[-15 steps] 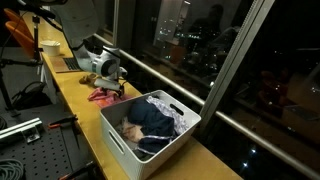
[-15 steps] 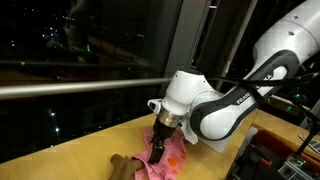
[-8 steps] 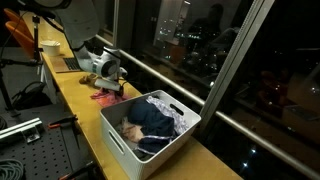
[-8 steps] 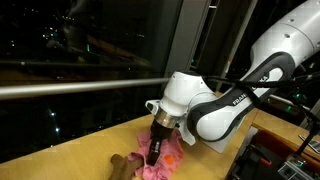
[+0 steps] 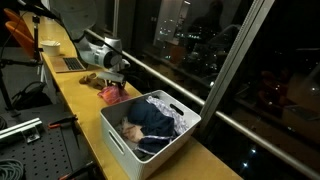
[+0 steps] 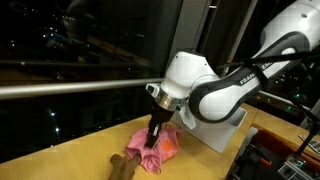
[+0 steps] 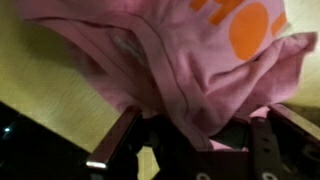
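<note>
My gripper (image 6: 154, 131) is shut on a pink cloth (image 6: 150, 147) with orange print, and the cloth still rests on the yellow wooden counter (image 6: 70, 158). In the wrist view the pink cloth (image 7: 190, 60) fills most of the picture and bunches between my fingers (image 7: 120, 135). From the side, the pink cloth (image 5: 110, 94) lies bunched under my gripper (image 5: 112, 82), just to the left of a white bin (image 5: 150, 130). A small brown object (image 6: 122, 166) lies on the counter beside the cloth.
The white bin (image 6: 225, 130) holds dark blue and light clothing (image 5: 150, 120). A window with a metal rail (image 6: 70, 88) runs along the back of the counter. A brown object (image 5: 90, 78) and a white cup (image 5: 49, 46) sit farther along. A metal breadboard table (image 5: 35, 150) stands alongside.
The gripper has gone from open to shut on the pink cloth and has risen, lifting part of the cloth off the counter, where it lay flat a second ago.
</note>
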`<act>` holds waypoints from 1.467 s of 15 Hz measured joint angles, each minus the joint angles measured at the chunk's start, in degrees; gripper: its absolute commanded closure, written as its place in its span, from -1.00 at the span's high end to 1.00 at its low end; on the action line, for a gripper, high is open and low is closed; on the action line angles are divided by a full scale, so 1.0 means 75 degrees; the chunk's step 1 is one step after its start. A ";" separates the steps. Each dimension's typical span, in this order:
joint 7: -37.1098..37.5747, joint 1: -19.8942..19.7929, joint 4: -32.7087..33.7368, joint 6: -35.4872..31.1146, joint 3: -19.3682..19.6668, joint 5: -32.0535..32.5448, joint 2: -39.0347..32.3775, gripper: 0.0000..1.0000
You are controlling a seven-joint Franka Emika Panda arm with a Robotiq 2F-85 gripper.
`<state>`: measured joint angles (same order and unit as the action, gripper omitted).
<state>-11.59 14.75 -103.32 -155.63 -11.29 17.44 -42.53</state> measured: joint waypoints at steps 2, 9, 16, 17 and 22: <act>0.0020 0.0014 -0.0059 0.0359 0.0061 0.0010 0.0664 -1.00; 0.0884 0.0115 -0.0772 0.0666 0.0941 0.1049 0.3357 -1.00; 0.1321 -0.0681 -0.2069 0.1005 0.1240 0.1554 0.6068 -1.00; 0.1322 -0.0855 -0.2326 0.1004 0.1240 0.1554 0.6362 -1.00; 0.1420 -0.1601 -0.3664 0.0563 0.1242 0.1554 0.7176 -1.00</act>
<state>-0.94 2.74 -130.79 -151.41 -1.98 29.10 11.29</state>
